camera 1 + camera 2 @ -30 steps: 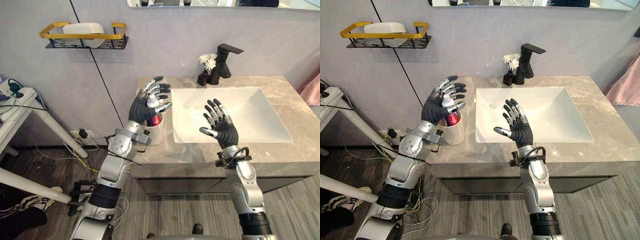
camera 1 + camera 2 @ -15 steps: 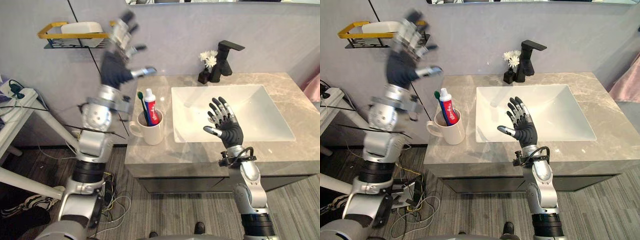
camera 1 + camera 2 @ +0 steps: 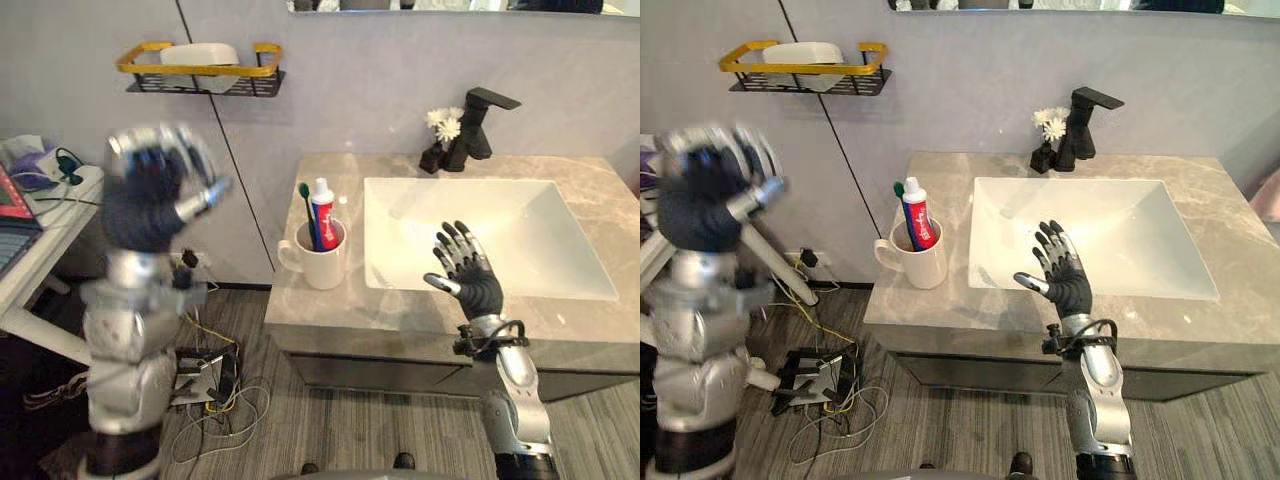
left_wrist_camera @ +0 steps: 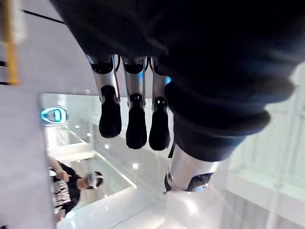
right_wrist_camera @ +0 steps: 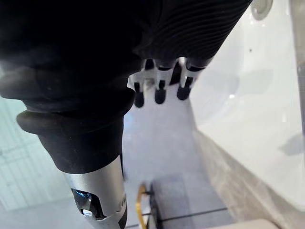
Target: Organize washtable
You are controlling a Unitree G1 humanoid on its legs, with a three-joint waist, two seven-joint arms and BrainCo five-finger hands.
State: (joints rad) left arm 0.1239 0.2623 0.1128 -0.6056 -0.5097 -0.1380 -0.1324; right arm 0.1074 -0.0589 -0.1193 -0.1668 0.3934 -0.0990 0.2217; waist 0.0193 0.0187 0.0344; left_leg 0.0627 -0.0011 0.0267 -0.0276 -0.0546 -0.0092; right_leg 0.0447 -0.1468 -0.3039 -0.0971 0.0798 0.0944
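Grey washroom: mug (image 3: 322,268) loaded

White mug with toothbrush (image 3: 305,200) and toothpaste (image 3: 322,208) stands centre-left on bench (image 3: 400,322), beside sink (image 3: 500,235). Left robot hand (image 3: 145,205), far left, and right robot hand (image 3: 478,290), over bench front, are both empty, only the right fully spread. Judged step: clearing away; keep arms wide of mug.

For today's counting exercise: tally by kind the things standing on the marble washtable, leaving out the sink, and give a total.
white ceramic mug: 1
green toothbrush: 1
red-and-white toothpaste tube: 1
black metal tap: 1
small black vase of white flowers: 1
Total: 5
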